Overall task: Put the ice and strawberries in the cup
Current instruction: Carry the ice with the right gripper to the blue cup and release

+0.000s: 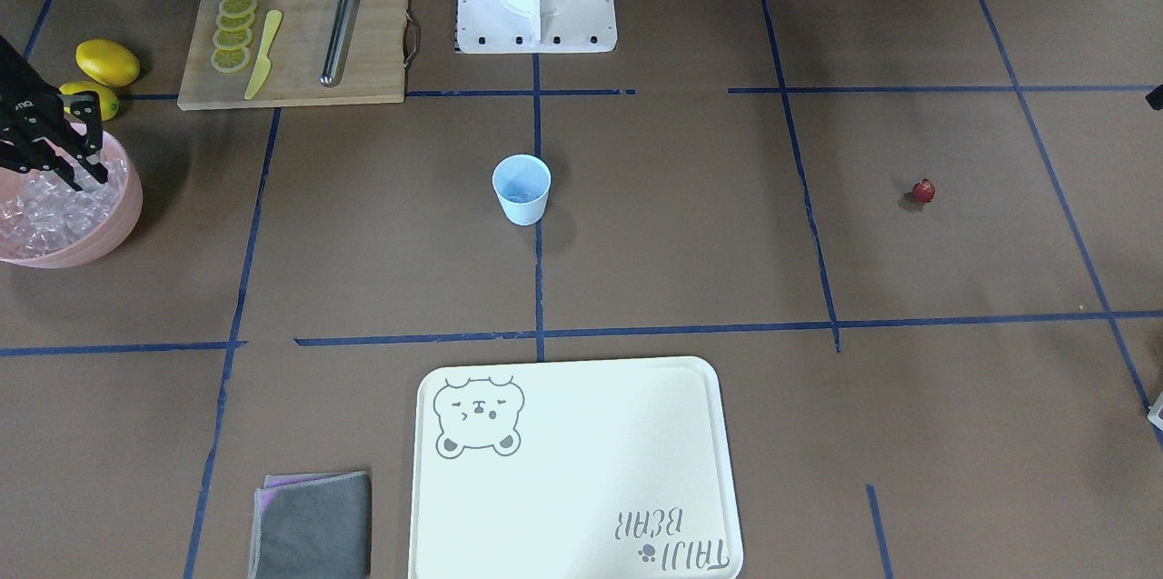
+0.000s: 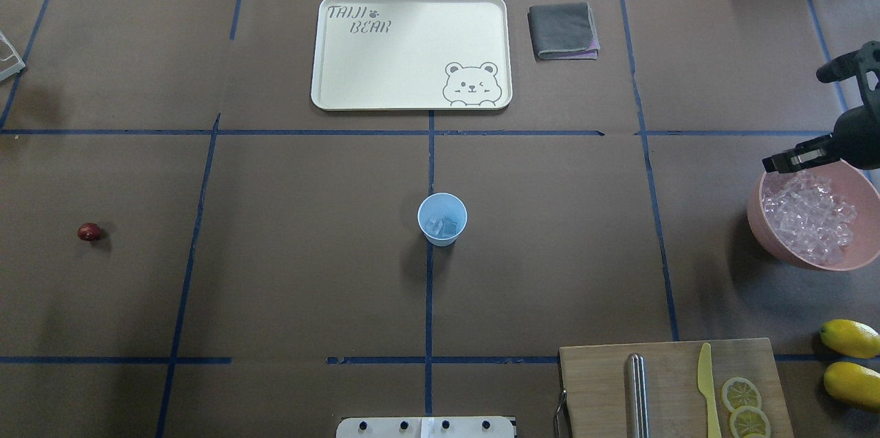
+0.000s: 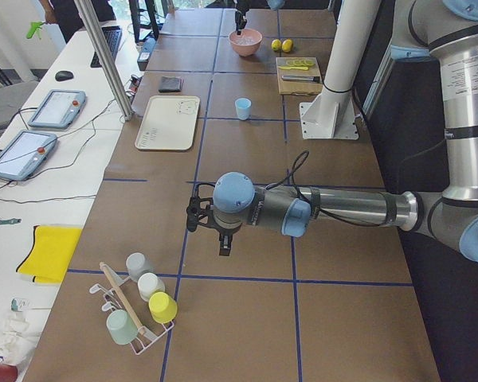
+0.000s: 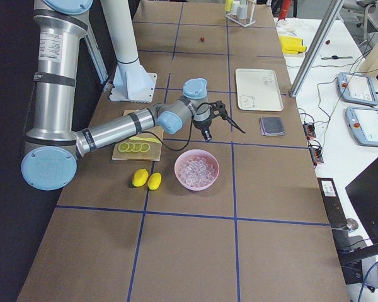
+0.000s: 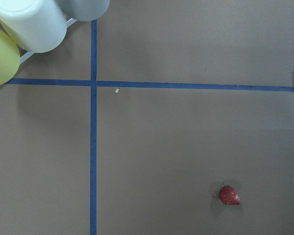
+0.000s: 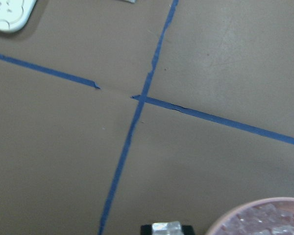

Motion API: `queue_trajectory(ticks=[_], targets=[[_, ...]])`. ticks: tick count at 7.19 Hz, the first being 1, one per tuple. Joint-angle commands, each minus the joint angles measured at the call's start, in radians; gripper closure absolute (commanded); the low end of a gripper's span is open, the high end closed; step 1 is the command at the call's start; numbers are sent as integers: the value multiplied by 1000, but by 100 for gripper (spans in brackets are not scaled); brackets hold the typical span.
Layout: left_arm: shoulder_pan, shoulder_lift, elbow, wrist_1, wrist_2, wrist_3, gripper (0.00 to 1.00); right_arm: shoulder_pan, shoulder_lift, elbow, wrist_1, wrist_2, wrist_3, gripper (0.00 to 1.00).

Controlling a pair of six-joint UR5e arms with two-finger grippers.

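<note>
overhead: high behind the robot, facing forward-down, cup (image 2: 442, 218) centred | front-facing: across the table (image 1: 690, 224), steeply down, same cup centred, sides mirrored | side views: table ends, cup far off | left wrist: close, straight down, strawberry (image 5: 229, 195) at lower right | right wrist: close, bowl (image 6: 245, 209) rim, ice (image 6: 166, 227) at bottom edge

Around cup (image 2: 442, 218): bare table on every side in the overhead view's middle; nothing near.
Around strawberry (image 2: 89, 232): alone at centre left, open all round.
Right edge: pink bowl (image 2: 790, 256) heaped with ice (image 2: 808, 214); right gripper (image 2: 771, 163) over its upper rim, a cube pinched in it.
Lower right: cutting board (image 2: 598, 383) and lemons (image 2: 851, 338), close together.
Top centre: tray (image 2: 399, 67), cloth (image 2: 562, 29) just beside it.
</note>
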Motion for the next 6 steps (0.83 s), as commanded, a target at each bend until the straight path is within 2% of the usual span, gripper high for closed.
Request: queue_trajectory(ticks=[1,3,4,5,6], targets=[[0,11,-7,0,1,0,0,-70,149,20,-4,20,395,100],[0,12,-7,0,1,0,0,-179,261,11,-7,-12,658,100],[0,12,-5,0,1,0,0,-273,323,-2,-9,-87,756,100],[1,12,-7,0,1,0,0,-385,430,-42,-47,-203,847,100],[0,12,-5,0,1,0,0,-487,566,-83,-162,-318,902,100]])
